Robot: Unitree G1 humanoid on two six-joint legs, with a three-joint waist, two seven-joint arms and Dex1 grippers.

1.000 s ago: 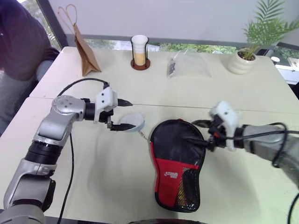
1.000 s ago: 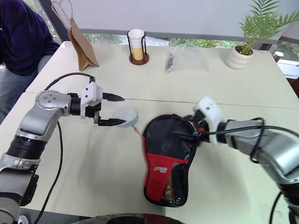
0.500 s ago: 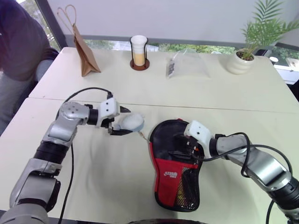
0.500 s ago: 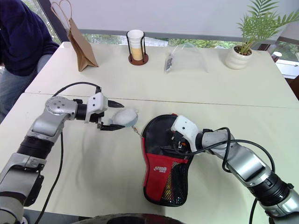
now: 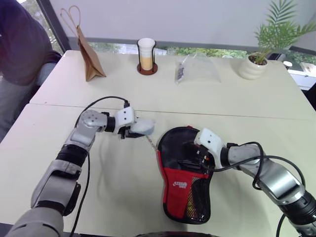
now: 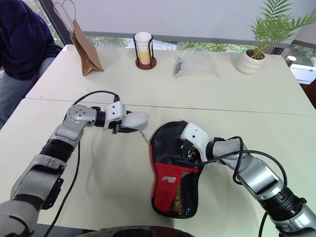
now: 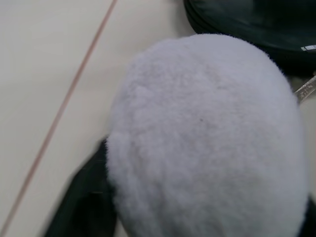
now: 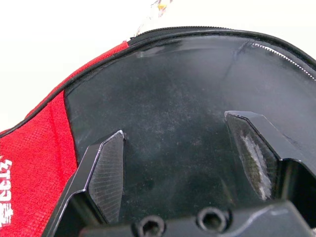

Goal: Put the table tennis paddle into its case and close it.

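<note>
On cream table (image 5: 207, 94): case (image 5: 186, 173), paper bag (image 5: 89, 54), potted plant (image 5: 256, 61).

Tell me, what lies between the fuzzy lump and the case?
A thin chain or cord on bare table runs from the fuzzy lump toward the case, in both eye views.

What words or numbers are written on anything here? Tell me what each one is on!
White print on the red panel of the case: a short logo, too small and blurred to read.
Dark label on the clear plastic bag at the far side of the table: too small to read.
Brown paper bag, cup in its holder and plant pot: no writing visible.
</note>
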